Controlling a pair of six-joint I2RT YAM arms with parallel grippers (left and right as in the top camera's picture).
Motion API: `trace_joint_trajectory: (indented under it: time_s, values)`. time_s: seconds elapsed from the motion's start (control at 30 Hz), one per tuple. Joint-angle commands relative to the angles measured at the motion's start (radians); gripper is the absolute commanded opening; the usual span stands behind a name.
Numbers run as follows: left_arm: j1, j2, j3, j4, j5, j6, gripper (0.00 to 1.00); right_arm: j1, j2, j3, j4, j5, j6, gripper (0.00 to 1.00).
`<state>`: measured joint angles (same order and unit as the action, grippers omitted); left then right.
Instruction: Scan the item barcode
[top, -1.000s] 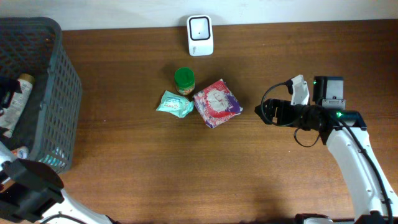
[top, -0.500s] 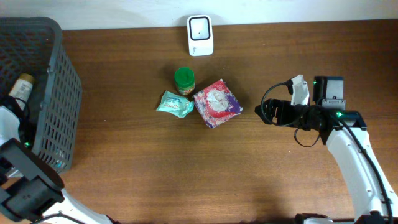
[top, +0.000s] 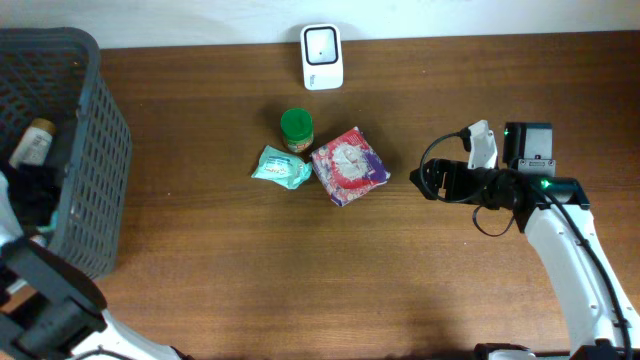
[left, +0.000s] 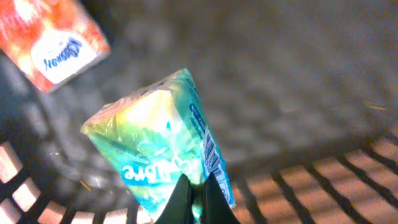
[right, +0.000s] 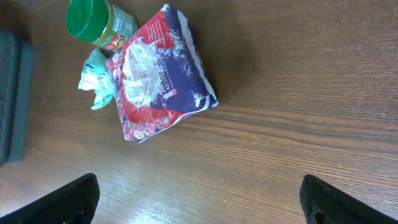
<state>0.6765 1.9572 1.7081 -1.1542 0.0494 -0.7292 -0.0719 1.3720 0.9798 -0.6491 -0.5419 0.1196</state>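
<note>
Left jaws have closed — pinching the green pouch at its lower edge.

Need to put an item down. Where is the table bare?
The brown wooden table is bare between the grey plastic basket and the crumpled teal packet, and in front of them. Crowded: that packet, the green-lidded jar and the red-purple pouch, below the white scanner.

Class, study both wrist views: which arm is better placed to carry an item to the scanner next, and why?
Left. The left end effector is shut on the green packet inside the basket; the right end effector hangs open, holding nothing.
</note>
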Motion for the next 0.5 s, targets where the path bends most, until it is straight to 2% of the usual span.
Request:
trace_joint_trajectory:
  time_s: [0.0,0.07,0.13,0.2,0.33,0.4,0.47]
  values:
    - [0.006,-0.157,0.373,-0.009,0.068,0.095,0.00,0.007,0.000,0.009,0.002,0.005,-0.011,0.98]
    - [-0.009,-0.220,0.507,-0.014,0.102,0.118,0.00,0.007,0.000,0.009,0.003,0.005,-0.011,0.98]
    - [-0.058,-0.285,0.558,-0.013,0.190,0.203,0.00,0.007,0.000,0.009,0.002,0.005,-0.011,0.98]
    - [-0.238,-0.352,0.560,-0.040,0.209,0.404,0.00,0.007,0.000,0.009,0.003,0.005,-0.011,0.98]
    - [-0.624,-0.314,0.494,-0.143,0.160,0.616,0.00,0.007,0.000,0.009,0.002,0.005,-0.011,0.98]
    - [-0.743,-0.255,0.436,-0.197,0.037,0.656,0.00,0.007,0.000,0.009,0.002,0.005,-0.011,0.98]
    - [-0.806,-0.205,0.377,-0.215,0.013,0.664,0.00,0.007,0.000,0.009,0.002,0.005,-0.011,0.98]
